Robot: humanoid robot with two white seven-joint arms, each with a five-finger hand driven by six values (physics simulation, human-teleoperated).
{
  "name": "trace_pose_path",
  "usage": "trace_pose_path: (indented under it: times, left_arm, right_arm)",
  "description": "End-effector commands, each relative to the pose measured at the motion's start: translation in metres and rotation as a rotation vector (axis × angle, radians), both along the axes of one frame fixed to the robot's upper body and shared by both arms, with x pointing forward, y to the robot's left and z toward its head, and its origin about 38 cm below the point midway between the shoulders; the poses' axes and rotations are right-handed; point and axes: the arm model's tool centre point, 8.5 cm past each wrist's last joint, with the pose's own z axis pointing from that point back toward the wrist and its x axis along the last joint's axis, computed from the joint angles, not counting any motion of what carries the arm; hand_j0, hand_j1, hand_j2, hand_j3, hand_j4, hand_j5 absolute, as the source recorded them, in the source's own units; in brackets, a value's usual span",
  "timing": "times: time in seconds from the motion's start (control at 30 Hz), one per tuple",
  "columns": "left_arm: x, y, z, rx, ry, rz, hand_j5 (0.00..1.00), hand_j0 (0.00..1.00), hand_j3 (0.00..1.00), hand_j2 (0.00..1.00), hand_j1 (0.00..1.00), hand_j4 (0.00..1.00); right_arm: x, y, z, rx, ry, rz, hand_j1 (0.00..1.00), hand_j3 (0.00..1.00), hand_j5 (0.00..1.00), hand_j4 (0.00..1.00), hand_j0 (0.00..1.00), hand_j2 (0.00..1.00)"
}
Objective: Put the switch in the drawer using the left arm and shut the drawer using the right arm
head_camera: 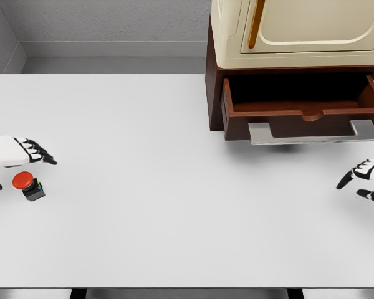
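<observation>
1. The left hand (pixel 15 152) was cut off by the left edge.
2. The right hand (pixel 366 179) was cropped at the right edge.
3. The drawer (pixel 304 103) interior was visible.

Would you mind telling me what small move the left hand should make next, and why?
Probably the left hand should drop slightly toward the switch and close its fingers around it. The hand is open and hovers just beyond the red button, not holding it, while the drawer already stands open, so grasping comes first. The right hand waits open at the right edge.
</observation>
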Motion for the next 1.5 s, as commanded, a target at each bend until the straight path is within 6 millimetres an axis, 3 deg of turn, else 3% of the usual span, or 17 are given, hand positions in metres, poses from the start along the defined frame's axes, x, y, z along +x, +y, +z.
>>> trace_pose_path:
  times: [0.0,0.37,0.67,0.83,1.0,1.13,1.23,1.33,1.47]
  left_arm:
    - [-0.004,-0.003,-0.006,0.003,0.022,-0.011,1.0,1.0,1.0,1.0,1.0,1.0]
    - [-0.012,-0.013,-0.014,0.005,0.052,-0.048,0.77,0.77,0.77,0.77,0.77,0.77]
    - [-0.013,-0.008,-0.011,0.013,0.047,-0.039,0.7,0.7,0.7,0.7,0.7,0.7]
    - [-0.016,-0.011,-0.008,0.012,0.044,-0.052,0.55,0.55,0.55,0.55,0.55,0.55]
    - [-0.016,-0.012,-0.008,0.011,0.044,-0.053,0.48,0.48,0.48,0.48,0.48,0.48]
    - [-0.015,-0.012,-0.006,0.01,0.04,-0.054,0.45,0.45,0.45,0.45,0.45,0.45]
    - [-0.014,-0.026,0.0,-0.009,0.02,-0.093,0.45,0.45,0.45,0.45,0.45,0.45]
    - [-0.01,-0.046,0.019,-0.054,-0.035,-0.141,0.45,0.45,0.45,0.45,0.45,0.45]
    - [0.008,-0.075,0.038,-0.139,-0.097,-0.186,0.45,0.45,0.45,0.45,0.45,0.45]
  right_arm:
    - [0.001,-0.01,0.022,0.05,-0.058,-0.034,0.35,0.35,0.35,0.35,0.35,0.35]
    - [-0.01,-0.019,0.025,0.071,-0.051,-0.061,0.36,0.36,0.36,0.36,0.36,0.36]
    - [-0.01,-0.018,0.022,0.076,-0.043,-0.059,0.4,0.4,0.4,0.4,0.4,0.4]
    - [-0.01,-0.019,0.021,0.078,-0.039,-0.064,0.4,0.4,0.4,0.4,0.4,0.4]
    - [-0.01,-0.024,0.019,0.073,-0.028,-0.075,0.41,0.41,0.41,0.41,0.41,0.41]
    - [-0.01,-0.016,0.01,0.083,-0.003,-0.053,0.42,0.42,0.42,0.42,0.42,0.42]
    - [-0.011,-0.018,0.008,0.082,0.003,-0.059,0.43,0.43,0.43,0.43,0.43,0.43]
    - [-0.011,-0.019,0.009,0.08,0.001,-0.062,0.44,0.44,0.44,0.44,0.44,0.44]
    - [-0.011,-0.017,0.011,0.074,-0.002,-0.054,0.44,0.44,0.44,0.44,0.44,0.44]
